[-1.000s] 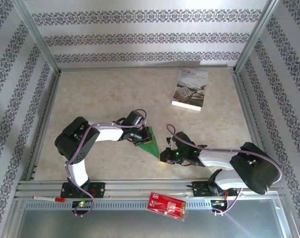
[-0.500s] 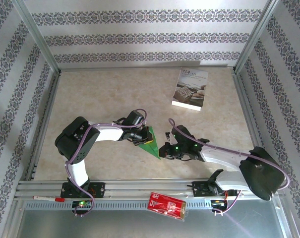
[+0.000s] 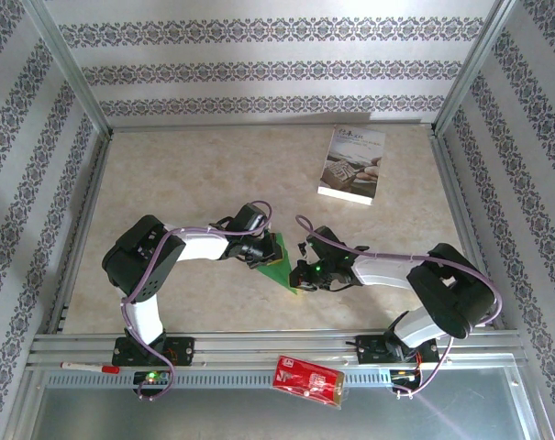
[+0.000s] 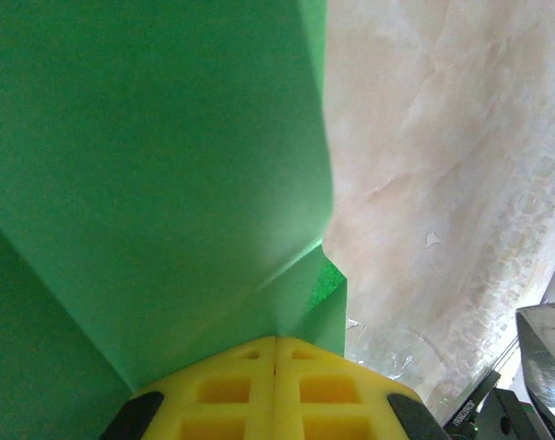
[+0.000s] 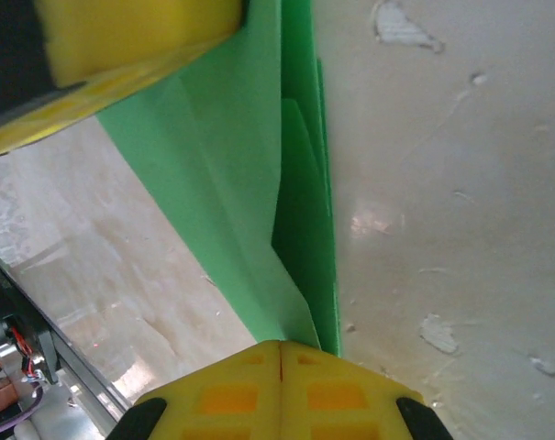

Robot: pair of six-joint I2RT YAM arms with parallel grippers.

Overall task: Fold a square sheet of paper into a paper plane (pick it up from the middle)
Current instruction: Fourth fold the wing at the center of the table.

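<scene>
The square sheet of paper (image 3: 280,262), bright green, lies on the table folded into a narrow pointed wedge with lengthwise creases (image 4: 149,165) (image 5: 227,174). My left gripper (image 3: 266,253) is shut, its yellow pads closed together with their tips down on the wedge's left part, where a crease runs up to the seam (image 4: 276,341). My right gripper (image 3: 301,275) is shut too, its tips (image 5: 280,346) touching the wedge's narrow near end. In the right wrist view one of the left gripper's pads (image 5: 139,37) rests on the paper at the top left.
A white printed booklet (image 3: 352,165) lies at the back right of the marble table (image 3: 185,174). A red packet (image 3: 306,380) sits on the metal rails (image 3: 259,346) at the near edge. Patterned walls close the cell on three sides.
My right arm has stretched leftward, carrying its shut gripper a little way along the near tip of the green paper. The left arm and the paper have stayed put.
</scene>
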